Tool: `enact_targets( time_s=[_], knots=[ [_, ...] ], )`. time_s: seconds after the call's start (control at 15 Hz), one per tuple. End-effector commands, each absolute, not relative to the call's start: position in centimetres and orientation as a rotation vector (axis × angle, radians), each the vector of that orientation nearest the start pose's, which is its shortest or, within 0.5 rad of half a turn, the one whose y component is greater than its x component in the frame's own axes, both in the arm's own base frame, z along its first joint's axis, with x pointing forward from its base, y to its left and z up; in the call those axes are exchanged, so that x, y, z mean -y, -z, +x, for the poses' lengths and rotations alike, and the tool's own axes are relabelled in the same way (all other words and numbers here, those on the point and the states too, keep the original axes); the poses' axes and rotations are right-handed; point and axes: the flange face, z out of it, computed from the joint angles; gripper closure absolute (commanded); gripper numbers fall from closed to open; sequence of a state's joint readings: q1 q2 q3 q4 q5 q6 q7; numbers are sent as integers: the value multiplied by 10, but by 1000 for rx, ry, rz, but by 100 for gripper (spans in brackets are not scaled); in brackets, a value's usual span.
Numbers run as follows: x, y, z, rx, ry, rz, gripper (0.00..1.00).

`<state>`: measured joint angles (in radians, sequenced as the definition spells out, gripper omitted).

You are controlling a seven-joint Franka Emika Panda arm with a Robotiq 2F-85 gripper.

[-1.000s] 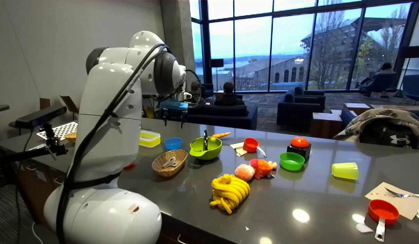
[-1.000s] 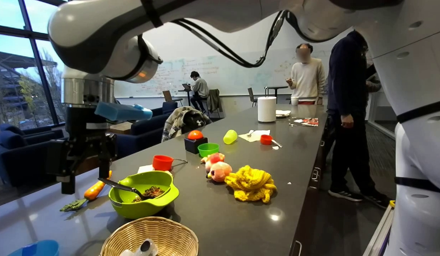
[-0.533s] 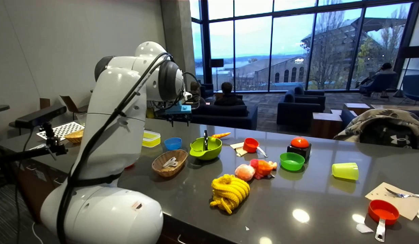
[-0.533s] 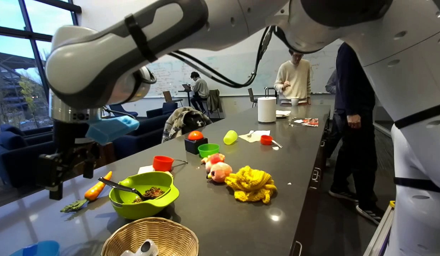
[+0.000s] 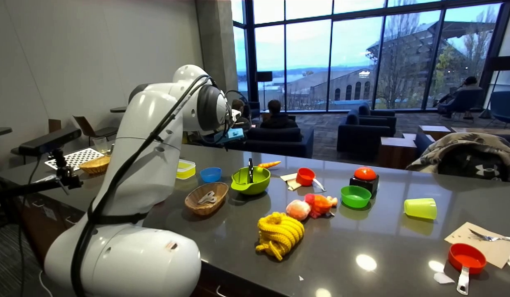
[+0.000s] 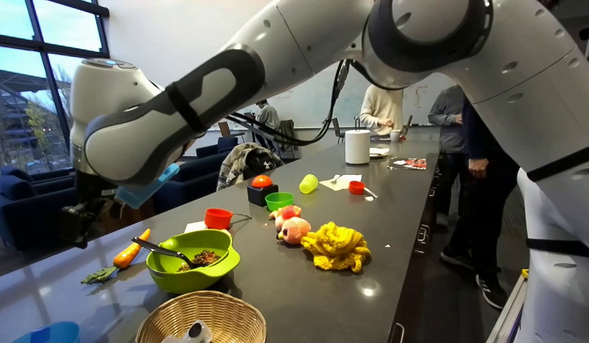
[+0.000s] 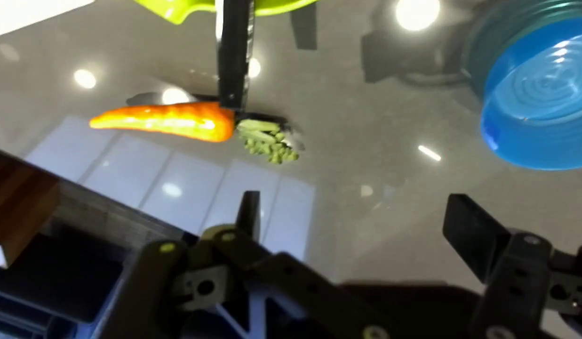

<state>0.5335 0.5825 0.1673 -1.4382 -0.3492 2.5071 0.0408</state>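
I see the gripper (image 7: 356,221) hanging above the dark grey surface (image 6: 318,305), close to the edge which is on the side of the blue seats (image 5: 358,136). Its two fingers (image 7: 474,233) stand wide apart, and they have only air between them. Among the nearest things is the carrot (image 7: 163,120), which lies on the surface near this same edge; its leafy end is turned to the side where the blue bowl (image 7: 509,141) stands.

Further in from the edge, beside the carrot, there is the big green bowl (image 6: 177,281). It contains some brown crumbly food (image 6: 206,257), and a black spoon (image 6: 156,248) leans in it, so that the handle goes out over the rim in the direction of the carrot. Near this bowl stands a wicker basket (image 6: 246,312) with a white object (image 5: 207,199) inside; the basket is closer than the blue bowl to the opposite edge, the one with drawer handles (image 6: 422,233).

Farther along the surface I see a red cup (image 6: 217,218) by a paper napkin (image 6: 195,226), then a black box (image 6: 258,196) with an orange dome (image 6: 262,181) on top. More toward the drawer edge, a pink and orange soft toy (image 6: 293,229) and a yellow knitted cloth (image 6: 336,247) lie just beside each other.
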Motion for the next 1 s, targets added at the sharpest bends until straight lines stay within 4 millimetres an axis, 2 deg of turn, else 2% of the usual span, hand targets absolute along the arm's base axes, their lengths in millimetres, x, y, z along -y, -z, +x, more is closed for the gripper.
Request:
enact_targets(
  time_s=[0.0,0.2,0.4,0.93],
  knots=[
    [-455,-440,606,1197,955,-2842,0],
    [-444,-439,613,1166,911,-2917,0],
    [-437,-425,613,1157,793,-2976,0],
    [-440,-404,614,1163,698,-2993,0]
  ],
)
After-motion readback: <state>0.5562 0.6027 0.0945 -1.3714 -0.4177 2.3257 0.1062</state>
